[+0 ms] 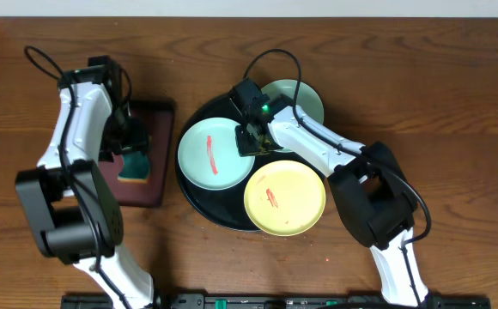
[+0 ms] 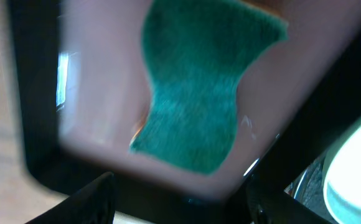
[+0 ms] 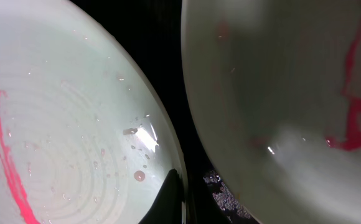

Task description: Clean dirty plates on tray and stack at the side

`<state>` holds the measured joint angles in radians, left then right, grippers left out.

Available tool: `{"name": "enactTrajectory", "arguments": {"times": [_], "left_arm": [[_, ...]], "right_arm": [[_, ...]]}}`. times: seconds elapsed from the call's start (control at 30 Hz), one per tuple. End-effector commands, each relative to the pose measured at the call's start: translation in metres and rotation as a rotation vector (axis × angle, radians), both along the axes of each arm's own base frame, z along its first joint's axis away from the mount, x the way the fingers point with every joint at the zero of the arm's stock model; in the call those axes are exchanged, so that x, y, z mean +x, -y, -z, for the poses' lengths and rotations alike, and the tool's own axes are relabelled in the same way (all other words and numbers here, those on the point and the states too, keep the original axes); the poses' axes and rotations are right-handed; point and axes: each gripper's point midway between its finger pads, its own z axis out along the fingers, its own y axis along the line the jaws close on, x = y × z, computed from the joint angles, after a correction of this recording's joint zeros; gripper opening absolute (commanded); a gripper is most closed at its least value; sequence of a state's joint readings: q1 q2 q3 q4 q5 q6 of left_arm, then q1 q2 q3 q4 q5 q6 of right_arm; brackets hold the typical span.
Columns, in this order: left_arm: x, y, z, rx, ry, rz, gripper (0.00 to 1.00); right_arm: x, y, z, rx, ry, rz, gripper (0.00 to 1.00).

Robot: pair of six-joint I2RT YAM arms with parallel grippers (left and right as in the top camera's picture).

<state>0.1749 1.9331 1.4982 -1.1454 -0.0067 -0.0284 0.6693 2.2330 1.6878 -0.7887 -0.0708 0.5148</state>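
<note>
Evidently no plates [image 1: 210,153] are clean or stacked yet. Left end effector [image 2: 174,196] hangs released above sponge [image 2: 199,93]; right end effector [image 1: 249,137] is clenched

Both arms share one build: glossy white shells along the long links, bulky matte-black housings at the joints. The left arm [image 1: 70,137] has a large rounded black block at its elbow and a smaller black unit at its wrist, where a thin black cable [image 1: 39,58] loops out. The right arm [image 1: 313,144] has the same white links and black elbow housing, and its black wrist unit carries a small green light [image 1: 264,109]. More black cable arcs over that wrist and around the elbow. The left hand [image 2: 177,202] has dark, tapering fingers [image 2: 87,202], blurred in its wrist view. The right hand [image 1: 251,137] is black too, and up close two pointed black fingertips show.
</note>
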Motion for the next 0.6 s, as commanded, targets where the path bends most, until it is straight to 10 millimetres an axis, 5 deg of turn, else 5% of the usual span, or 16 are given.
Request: {"name": "enactTrajectory", "arguments": {"times": [0.0,0.33,0.57], "left_arm": [[0.001,0.009,0.015,-0.119,-0.009,0.056,0.68],[0.012,0.003,0.045,-0.107,0.005,0.022,0.49],[0.0,-0.01,0.064,-0.014,-0.014,-0.051,0.42]], "right_arm": [[-0.007,0.0,0.02,-0.042,-0.022,-0.035,0.01],[-0.007,-0.001,0.019,-0.041,-0.018,-0.038,0.01],[-0.006,0.0,0.02,-0.045,-0.015,-0.045,0.01]]}}
